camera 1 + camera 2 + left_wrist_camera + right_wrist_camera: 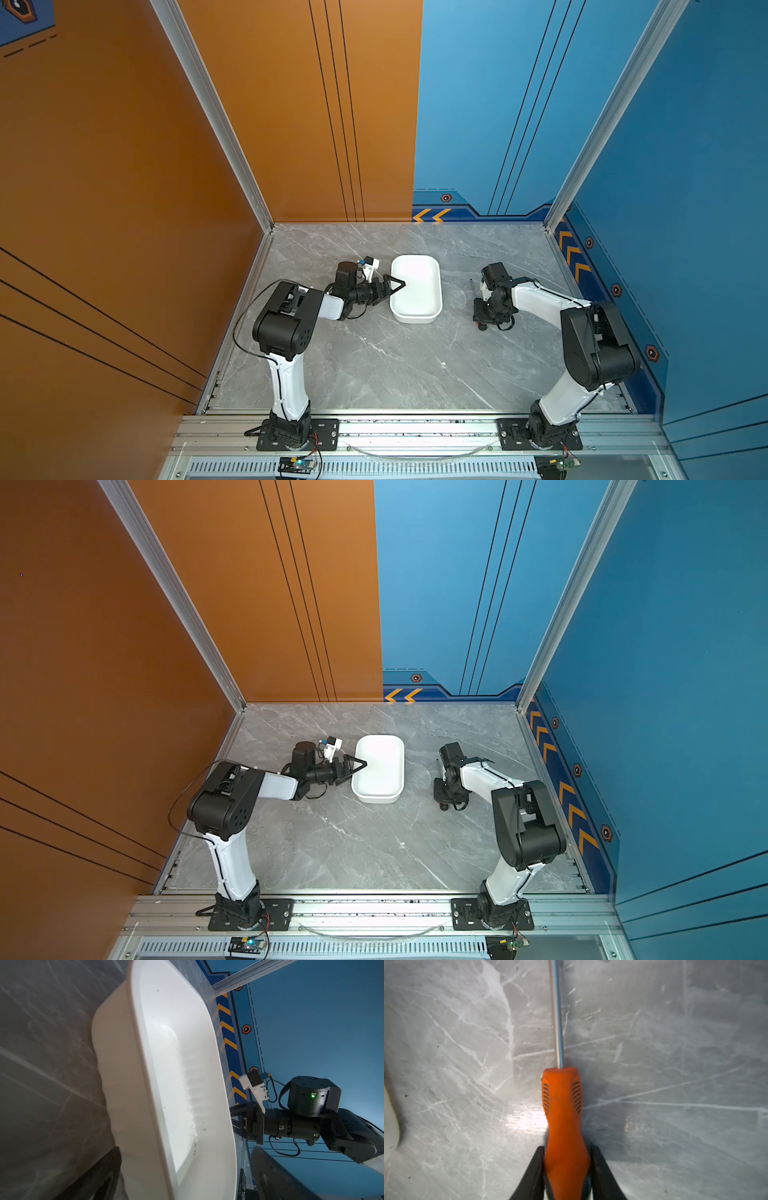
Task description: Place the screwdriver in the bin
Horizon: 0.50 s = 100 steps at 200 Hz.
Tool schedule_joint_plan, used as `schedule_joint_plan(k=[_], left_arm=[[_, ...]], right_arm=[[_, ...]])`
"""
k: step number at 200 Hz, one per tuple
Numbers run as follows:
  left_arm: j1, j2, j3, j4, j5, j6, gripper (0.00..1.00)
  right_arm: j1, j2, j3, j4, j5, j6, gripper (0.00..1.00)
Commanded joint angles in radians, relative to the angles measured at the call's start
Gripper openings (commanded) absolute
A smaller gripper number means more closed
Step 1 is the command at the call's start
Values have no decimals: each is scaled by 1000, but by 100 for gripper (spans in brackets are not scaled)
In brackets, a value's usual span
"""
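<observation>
R gripper (566, 1159): both black fingers (537, 1169) pressed against the lower handle of the screwdriver (562, 1105), clamped on it. Handle orange w/ black ribbed patches; thin metal shaft runs straight out away from the jaws over the grey marbled table (675, 1043). Can't tell if it's resting on the surface or just off it.

In both top views the R arm is bent down over the tool; only the dark shaft tip and the handle's butt end poke out beside the wrist, well apart from the bin (417, 289), on its right side.

L gripper (395, 286): jaws straddle the bin's left rim, one finger (99, 1176) outside the wall, the other inside. Jaws wide open, so it's loose, not pinching.

Bin: white, shallow, rounded corners, mid-table, nothing inside but a few specks.
</observation>
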Motion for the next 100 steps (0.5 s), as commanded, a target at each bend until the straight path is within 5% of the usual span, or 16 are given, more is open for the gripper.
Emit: schedule_joint_plan(k=[1,8,100], left_arm=[[3,-29,-14,21,-1,-7,98],[7,-32,-16,21,1,-6,98],[99,-103,-74,21,49,-3,98]], right_arm=[[-7,6,12,-28,-26,-8,8],[-9,-1,10,-29,-33,-7,0],[-7,-221,80,-135,-83,51,0]])
